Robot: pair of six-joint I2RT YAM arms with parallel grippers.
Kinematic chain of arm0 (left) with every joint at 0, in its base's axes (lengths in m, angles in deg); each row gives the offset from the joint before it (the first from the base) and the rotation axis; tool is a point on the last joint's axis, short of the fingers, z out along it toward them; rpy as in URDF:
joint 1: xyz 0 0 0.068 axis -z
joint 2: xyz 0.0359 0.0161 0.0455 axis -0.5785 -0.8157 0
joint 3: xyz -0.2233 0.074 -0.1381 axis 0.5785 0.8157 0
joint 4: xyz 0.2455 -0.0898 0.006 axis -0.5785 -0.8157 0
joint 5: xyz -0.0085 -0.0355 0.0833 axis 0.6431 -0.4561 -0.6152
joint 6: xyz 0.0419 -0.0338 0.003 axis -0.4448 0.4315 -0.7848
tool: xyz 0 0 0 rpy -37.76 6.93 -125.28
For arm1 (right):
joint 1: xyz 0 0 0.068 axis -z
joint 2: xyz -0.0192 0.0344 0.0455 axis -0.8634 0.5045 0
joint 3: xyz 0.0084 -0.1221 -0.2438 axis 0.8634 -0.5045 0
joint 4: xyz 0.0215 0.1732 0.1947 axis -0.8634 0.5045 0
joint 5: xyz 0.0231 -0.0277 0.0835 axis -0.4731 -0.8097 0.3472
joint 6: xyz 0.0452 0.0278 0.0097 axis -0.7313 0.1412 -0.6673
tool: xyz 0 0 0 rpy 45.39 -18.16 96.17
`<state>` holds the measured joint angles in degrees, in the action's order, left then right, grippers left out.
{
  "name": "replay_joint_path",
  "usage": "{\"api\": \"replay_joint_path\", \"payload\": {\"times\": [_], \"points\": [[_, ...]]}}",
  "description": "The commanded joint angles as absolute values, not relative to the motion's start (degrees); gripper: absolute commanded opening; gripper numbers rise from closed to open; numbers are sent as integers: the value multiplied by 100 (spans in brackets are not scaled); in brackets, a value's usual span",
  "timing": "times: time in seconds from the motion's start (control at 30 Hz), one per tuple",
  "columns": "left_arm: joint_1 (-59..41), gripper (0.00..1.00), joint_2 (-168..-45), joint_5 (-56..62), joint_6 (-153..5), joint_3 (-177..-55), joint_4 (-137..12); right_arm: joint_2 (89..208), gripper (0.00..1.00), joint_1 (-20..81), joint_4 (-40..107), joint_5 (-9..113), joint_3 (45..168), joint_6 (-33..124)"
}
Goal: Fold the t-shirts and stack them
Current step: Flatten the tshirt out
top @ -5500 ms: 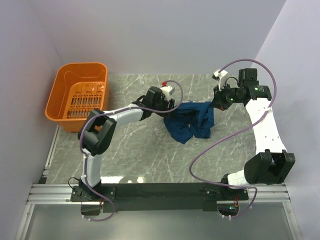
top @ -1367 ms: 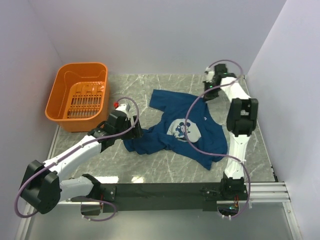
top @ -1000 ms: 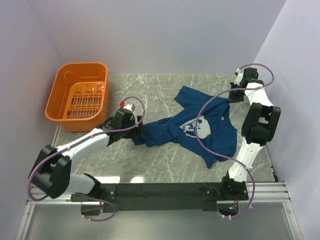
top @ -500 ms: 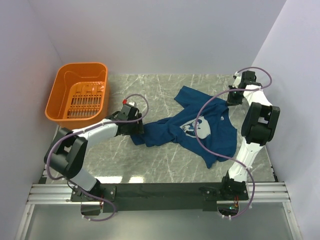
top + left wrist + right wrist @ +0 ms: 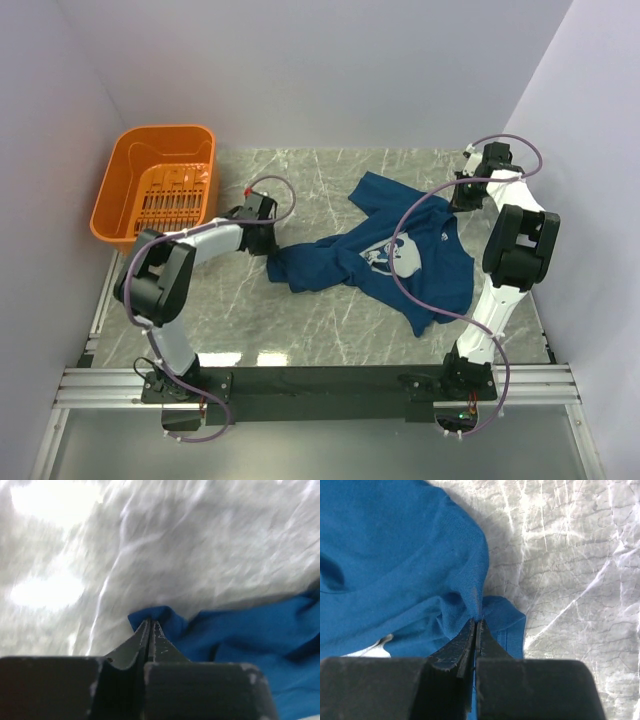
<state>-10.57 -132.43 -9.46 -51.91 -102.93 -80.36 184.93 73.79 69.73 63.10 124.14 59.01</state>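
Left wrist view, closest in: the left hand (image 5: pixel 150 624) is clamped fully shut on a small fold at the edge of the navy t-shirt (image 5: pixel 240 630), low against the marble counter (image 5: pixel 200 540). In the right wrist view the right hand (image 5: pixel 476 626) is likewise pinched shut on a bunched edge of the cloth.

From above, the t-shirt lies print-up in the middle of the counter. Its right half is fairly spread, while its left part is drawn into a wrinkled tongue toward the left hand. The right hand holds the far right edge near the wall.

This looks like the spreading-out step, with folding not yet begun. The next move probably calls for pulling the two held edges apart and laying them down flat, so the rumpled left side opens up.

The right arm's purple cable (image 5: pixel 398 290) loops over the cloth and could snag it. The orange basket (image 5: pixel 108 200) sits at far left, well apart.
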Motion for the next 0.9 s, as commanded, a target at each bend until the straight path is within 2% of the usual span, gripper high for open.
{"api": "replay_joint_path", "payload": {"times": [0.0, 0.23, 0.43, 0.57, 0.6, 0.63, 0.67, 0.7, 0.73, 0.77, 0.83, 0.87], "points": [[-1065, 1, -13490, -903, -5501, -10923, -8121, 18155, 0, 7412, 7037, 6441, 12589, 6069], [-1661, 1, -13955, -1272, -5905, -12485, -8675, 18075, 0, 7429, 7029, 6354, 12668, 6167], [-2040, 1, -14791, -1018, -6081, -14226, -9158, 18277, 0, 7429, 7020, 6424, 13028, 5938], [-2058, 1, -15029, -746, -6169, -14941, -9361, 18391, 0, 7429, 7160, 6512, 13283, 5964], [-2058, 5, -14959, -693, -6178, -14976, -9344, 18383, 1, 7421, 7196, 6573, 13292, 6077], [-2058, 15, -14872, -666, -6187, -14942, -9326, 18348, 7, 7429, 7257, 6643, 13301, 6174], [-2049, 37, -14766, -588, -6213, -14863, -9274, 18243, 13, 7429, 7371, 6853, 13275, 6288], [-2049, 46, -14452, -587, -6231, -14602, -9091, 18155, 22, 7429, 7424, 6959, 13214, 6542], [-2058, 54, -14258, -587, -6283, -14442, -8958, 18059, 39, 7429, 7468, 7065, 13153, 6692], [-2049, 64, -14055, -422, -6319, -14267, -8835, 17797, 46, 7421, 7547, 7361, 12969, 6859], [-2049, 70, -13434, -280, -6424, -13785, -8537, 17514, 60, 7403, 7609, 7661, 12766, 7369], [-2049, 72, -13212, -227, -6450, -13634, -8465, 17252, 63, 7333, 7722, 7802, 12583, 7553]]}}
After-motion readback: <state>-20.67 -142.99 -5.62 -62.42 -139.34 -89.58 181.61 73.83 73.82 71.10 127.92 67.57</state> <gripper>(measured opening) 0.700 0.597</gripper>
